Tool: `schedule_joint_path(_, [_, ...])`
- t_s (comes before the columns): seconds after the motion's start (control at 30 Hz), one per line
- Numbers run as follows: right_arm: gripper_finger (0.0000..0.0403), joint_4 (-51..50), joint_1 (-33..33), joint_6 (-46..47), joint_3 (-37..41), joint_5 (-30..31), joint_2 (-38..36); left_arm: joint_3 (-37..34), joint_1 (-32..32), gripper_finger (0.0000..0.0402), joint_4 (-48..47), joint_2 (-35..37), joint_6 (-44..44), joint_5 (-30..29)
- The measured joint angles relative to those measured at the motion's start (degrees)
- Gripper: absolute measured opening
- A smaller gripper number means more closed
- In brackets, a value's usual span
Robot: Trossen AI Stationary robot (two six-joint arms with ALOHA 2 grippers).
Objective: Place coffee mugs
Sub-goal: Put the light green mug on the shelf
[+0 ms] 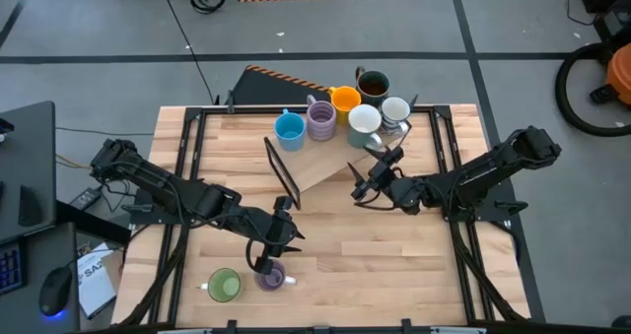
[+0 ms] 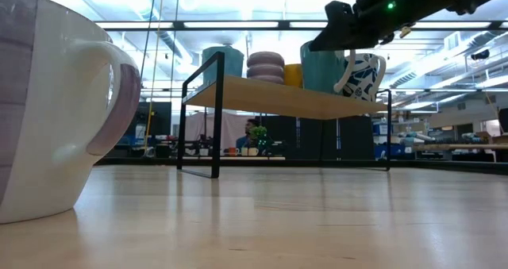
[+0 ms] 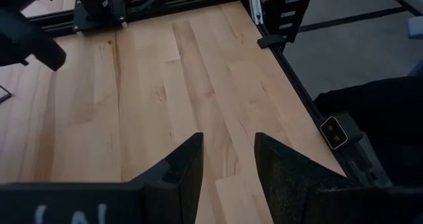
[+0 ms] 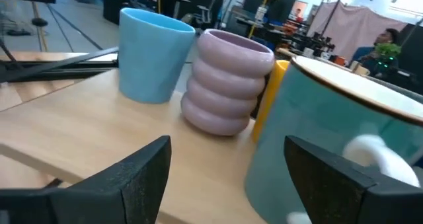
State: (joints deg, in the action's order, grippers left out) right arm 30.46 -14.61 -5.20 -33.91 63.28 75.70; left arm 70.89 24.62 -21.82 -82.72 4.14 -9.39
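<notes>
On the raised shelf [image 1: 320,162], ribbed purple mug [image 4: 228,82] before the right hand [image 4: 225,178], fingers wide.

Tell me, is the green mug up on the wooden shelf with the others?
No, the green mug stands on the table near its front edge, off the wooden shelf.

Grey concrete floor [image 1: 493,19] with dark seams surrounds the pale wood counter [image 1: 335,275]. A black desk [image 1: 25,167] stands at one side. Beyond, ceiling strip lights [image 2: 238,24] glow above cluttered workbenches [image 2: 468,147].
</notes>
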Motion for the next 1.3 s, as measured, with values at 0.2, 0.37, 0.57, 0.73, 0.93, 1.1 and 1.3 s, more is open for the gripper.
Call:
schedule_joint_path(0.2, [0.0301, -3.57, -0.24, 0.94, 0.0, 2.36, 0.02, 0.0, 0.0, 0.0142, 0.1, 0.0, 0.01, 0.0])
schedule_joint_path(0.37, [0.0301, -4.84, 2.6, 0.66, 0.0, 1.41, 0.02, 0.0, 0.0, 0.0142, 0.13, 0.0, 0.04, 0.0])
schedule_joint_path(0.57, [0.0301, -4.88, 5.8, 0.26, 0.0, -3.71, 0.02, 0.0, 0.0, 0.0142, 0.11, 0.0, 0.2, 0.0])
schedule_joint_path(0.73, [0.0301, -4.87, 6.18, 0.85, 0.0, -4.89, 0.02, 0.0, 0.0, 0.0142, 0.11, 0.0, 0.05, 0.0])
schedule_joint_path(0.93, [0.03, -4.86, 7.14, 0.14, 0.0, -4.61, 0.02, 0.0, -0.02, 0.0142, 0.13, 0.0, -0.24, 0.0])
schedule_joint_path(1.1, [0.03, -4.76, 8.31, -0.21, 0.02, -4.56, 0.02, 0.0, -0.02, 0.0142, 0.11, 0.0, -0.26, 0.0])
schedule_joint_path(1.3, [0.03, -4.46, 7.51, 1.27, 0.02, -6.13, 0.02, 0.0, -0.02, 0.0142, 0.12, 0.0, -0.26, 0.0])
